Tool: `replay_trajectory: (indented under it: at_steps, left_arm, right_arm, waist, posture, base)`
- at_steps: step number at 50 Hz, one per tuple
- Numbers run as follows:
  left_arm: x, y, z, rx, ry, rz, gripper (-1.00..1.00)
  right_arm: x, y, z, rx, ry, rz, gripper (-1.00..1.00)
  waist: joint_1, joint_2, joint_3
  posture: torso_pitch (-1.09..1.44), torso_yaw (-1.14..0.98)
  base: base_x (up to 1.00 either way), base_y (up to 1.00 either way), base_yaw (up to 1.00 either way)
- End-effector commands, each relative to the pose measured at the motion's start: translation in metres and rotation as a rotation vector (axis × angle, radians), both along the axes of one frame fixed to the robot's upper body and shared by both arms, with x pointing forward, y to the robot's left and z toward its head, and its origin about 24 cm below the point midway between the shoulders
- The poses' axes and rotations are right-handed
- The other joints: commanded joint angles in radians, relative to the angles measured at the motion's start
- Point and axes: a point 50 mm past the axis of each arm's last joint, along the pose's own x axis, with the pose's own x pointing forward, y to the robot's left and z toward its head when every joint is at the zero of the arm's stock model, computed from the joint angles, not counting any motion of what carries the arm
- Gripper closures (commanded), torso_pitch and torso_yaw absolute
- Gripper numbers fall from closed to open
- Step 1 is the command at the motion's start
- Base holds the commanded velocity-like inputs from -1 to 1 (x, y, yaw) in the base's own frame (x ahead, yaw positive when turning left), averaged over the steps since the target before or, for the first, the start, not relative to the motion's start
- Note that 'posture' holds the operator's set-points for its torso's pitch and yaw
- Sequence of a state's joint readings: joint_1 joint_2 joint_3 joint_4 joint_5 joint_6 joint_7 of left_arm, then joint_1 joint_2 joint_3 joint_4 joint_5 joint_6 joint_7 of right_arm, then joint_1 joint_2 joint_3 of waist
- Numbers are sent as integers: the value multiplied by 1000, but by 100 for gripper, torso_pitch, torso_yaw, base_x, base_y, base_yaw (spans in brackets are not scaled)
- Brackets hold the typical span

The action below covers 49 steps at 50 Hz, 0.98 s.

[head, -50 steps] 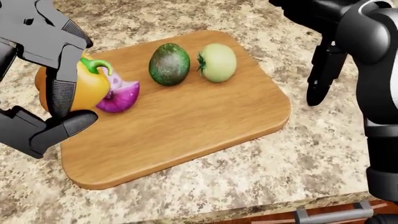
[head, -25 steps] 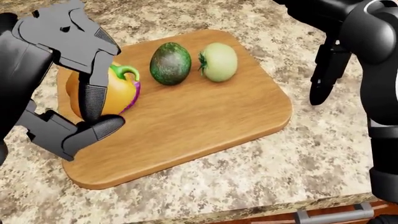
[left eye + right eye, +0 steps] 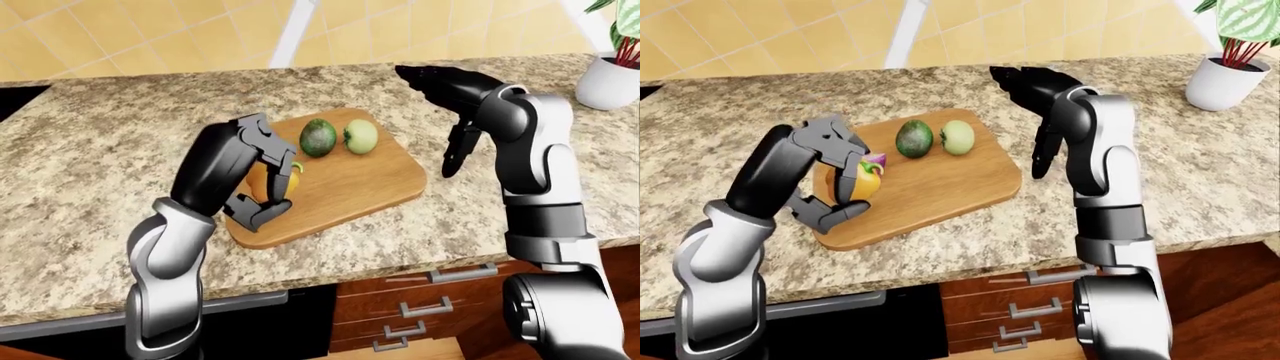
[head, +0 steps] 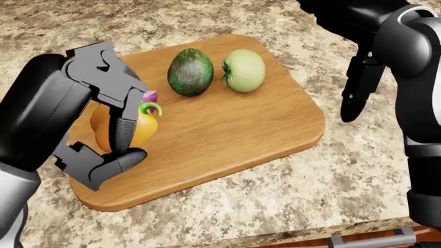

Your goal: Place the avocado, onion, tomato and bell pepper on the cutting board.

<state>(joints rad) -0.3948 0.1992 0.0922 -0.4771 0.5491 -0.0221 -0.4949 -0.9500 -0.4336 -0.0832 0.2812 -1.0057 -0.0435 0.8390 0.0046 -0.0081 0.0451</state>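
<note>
My left hand [image 4: 103, 129] has its fingers [image 4: 125, 132] closed round the bell pepper [image 4: 141, 129] over the cutting board [image 4: 227, 134], left part. My right hand [image 3: 425, 75] hangs open above the table [image 4: 331, 175], holding nothing.

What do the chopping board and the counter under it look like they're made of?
The cutting board looks like wood with a smooth, satin finish: warm brown with fine grain lines and rounded corners. The counter looks like polished granite, speckled beige, brown and grey, though as a simulator's render it is only a look.
</note>
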Motion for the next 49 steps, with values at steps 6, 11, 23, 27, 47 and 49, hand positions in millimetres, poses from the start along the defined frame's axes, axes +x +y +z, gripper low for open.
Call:
replay_trajectory:
  at_steps: [6,11,23,27,47,49]
  left_arm:
    - [-9,-1,15,-4,-88,-10,100]
    - [-10,-2,14,8,-90,-11,80]
    - [-10,-3,9,29,-84,2,-100]
    - [-15,-4,13,26,-85,-6,-100]
    - [-26,9,75,-89,-207,26,-100]
    - [-27,14,87,-161,-241,49,-100]
  right_arm:
    - [-6,0,25,2,-97,2,-100]
    - [-7,-1,24,4,-97,1,-100]
    - [-5,0,19,10,-90,2,-100]
    - [-5,0,17,11,-89,3,-100]
    - [-10,-3,30,2,-108,-7,-100]
    - [-9,-2,26,2,-102,-6,-100]
  waist:
    - [0,0,-28]
    - [1,0,-28]
    - [1,-1,-28]
    - [0,0,-29]
    - [-2,2,-22]
    - [-3,3,-21]
  posture:
    - [0,0]
    - [0,0]
    - [0,0]
    - [0,0]
    - [0,0]
    - [0,0]
  base:
    - [0,0,0]
    - [0,0,0]
    - [0,0,0]
    - [0,0,0]
    - [0,0,0]
    - [0,0,0]
